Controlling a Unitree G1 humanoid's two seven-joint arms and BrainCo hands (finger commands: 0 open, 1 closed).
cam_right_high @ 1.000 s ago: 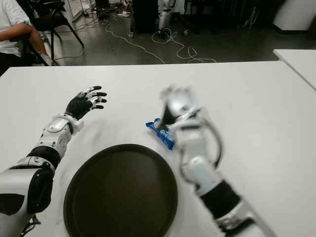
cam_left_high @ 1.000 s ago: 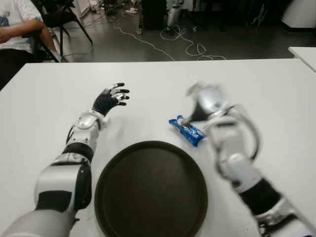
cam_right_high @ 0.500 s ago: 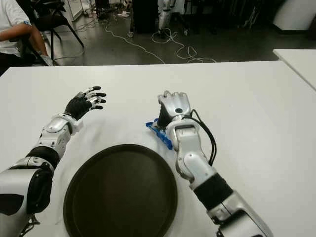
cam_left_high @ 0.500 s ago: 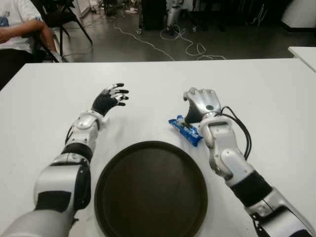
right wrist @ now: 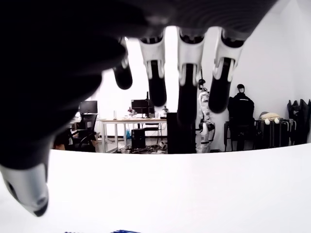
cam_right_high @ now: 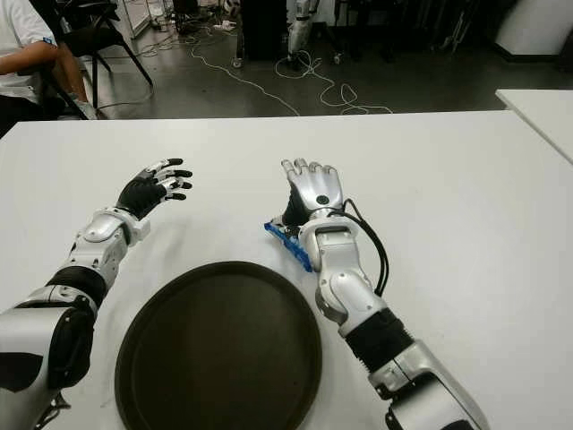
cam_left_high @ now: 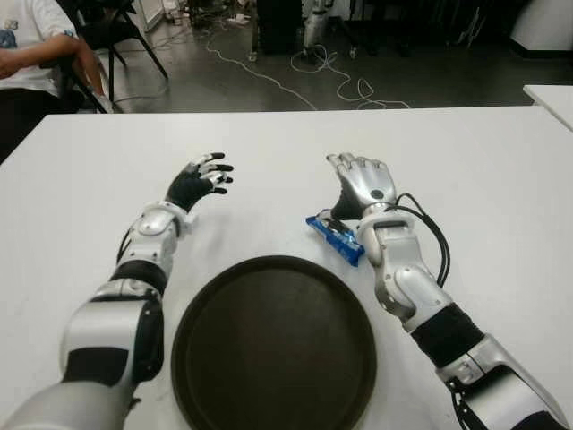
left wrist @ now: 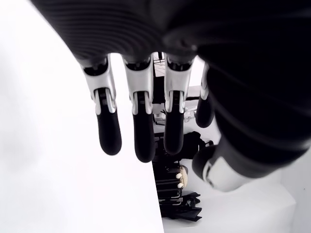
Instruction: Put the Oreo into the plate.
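The right hand (cam_left_high: pixel 360 184) has been opening its fingers over the Oreo (cam_left_high: pixel 335 238), getting ready to grab it for the plate (cam_left_high: pixel 273 345), while the left hand (cam_left_high: pixel 199 180) is waiting open nearby.

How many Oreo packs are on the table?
1. The blue Oreo pack lies on the white table, just beyond the dark plate, under the open right hand.

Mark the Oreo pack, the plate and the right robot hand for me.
Oreo pack (cam_left_high: pixel 333 237), left eye view, on the visible blue wrapper.
Plate (cam_left_high: pixel 273 345), left eye view, on its bare dark centre.
Right robot hand (cam_left_high: pixel 365 182), left eye view, on the silver back of the hand, fingers spread.
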